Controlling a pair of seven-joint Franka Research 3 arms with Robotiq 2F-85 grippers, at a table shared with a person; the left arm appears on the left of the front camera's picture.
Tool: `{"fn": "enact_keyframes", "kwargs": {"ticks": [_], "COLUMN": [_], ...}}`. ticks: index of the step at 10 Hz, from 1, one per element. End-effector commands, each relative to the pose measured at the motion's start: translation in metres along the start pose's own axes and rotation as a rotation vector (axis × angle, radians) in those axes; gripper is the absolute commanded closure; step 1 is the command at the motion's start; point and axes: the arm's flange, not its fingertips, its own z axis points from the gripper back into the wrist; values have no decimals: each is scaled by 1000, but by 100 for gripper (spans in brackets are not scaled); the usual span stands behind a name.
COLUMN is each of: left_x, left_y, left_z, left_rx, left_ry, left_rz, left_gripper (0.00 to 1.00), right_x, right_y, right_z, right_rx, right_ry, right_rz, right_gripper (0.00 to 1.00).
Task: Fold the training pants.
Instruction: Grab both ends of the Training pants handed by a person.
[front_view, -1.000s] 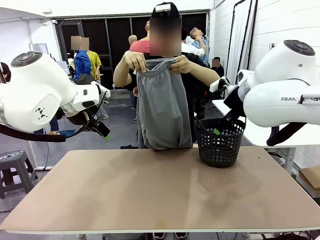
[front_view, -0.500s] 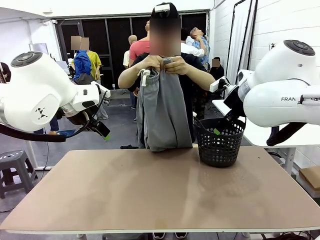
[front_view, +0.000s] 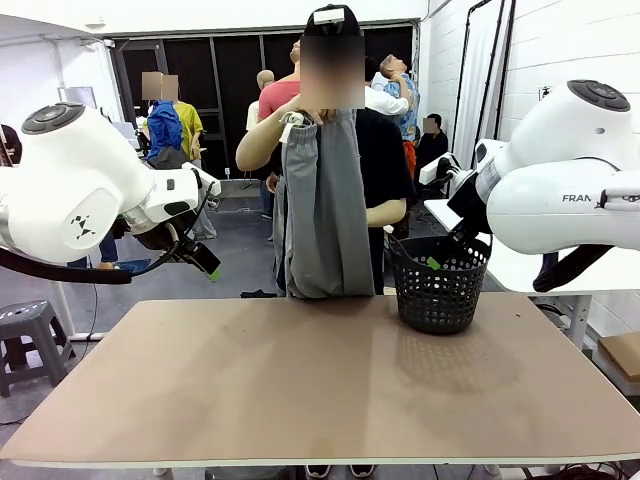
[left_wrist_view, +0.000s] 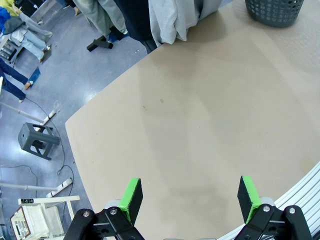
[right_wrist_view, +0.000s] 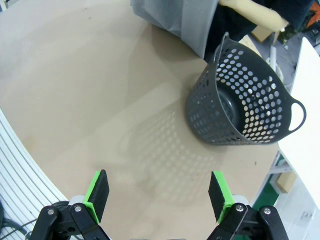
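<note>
At the far side of the table a person holds up the training pants (front_view: 325, 210), light grey and doubled lengthwise. One hand (front_view: 298, 124) grips the waistband; the other arm hangs down. The lower end of the pants hangs just above the table's far edge, and it also appears as the pants (left_wrist_view: 172, 20) in the left wrist view and the pants (right_wrist_view: 180, 20) in the right wrist view. My left gripper (front_view: 210, 268) hovers open over the table's left front; its view shows the left gripper (left_wrist_view: 190, 197) with nothing between the green pads. My right gripper (front_view: 438, 260) hangs open in front of the basket, and the right gripper (right_wrist_view: 159, 194) is empty too.
A black mesh basket (front_view: 440, 285) stands upright at the table's (front_view: 320, 390) right rear; the basket (right_wrist_view: 245, 105) looks empty inside. A grey stool (left_wrist_view: 35, 141) stands on the floor beyond the table's left end. Other people stand farther back in the room.
The person has brought the two waistband ends together, doubling the pants lengthwise, and now holds them with one hand while the other arm has dropped. Neither arm of mine has moved.
</note>
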Motion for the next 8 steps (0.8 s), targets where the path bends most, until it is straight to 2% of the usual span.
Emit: {"fn": "enact_keyframes", "kwargs": {"ticks": [1, 8], "left_x": [0, 0], "left_y": [1, 1], "left_z": [0, 0], "left_rx": [2, 2], "left_ry": [1, 1], "left_rz": [-10, -10], "left_gripper": [0, 0], "right_x": [0, 0], "right_y": [0, 0], "right_z": [0, 0], "right_rx": [5, 5], "right_ry": [1, 1], "right_rz": [-2, -2], "right_gripper": [0, 0]}}
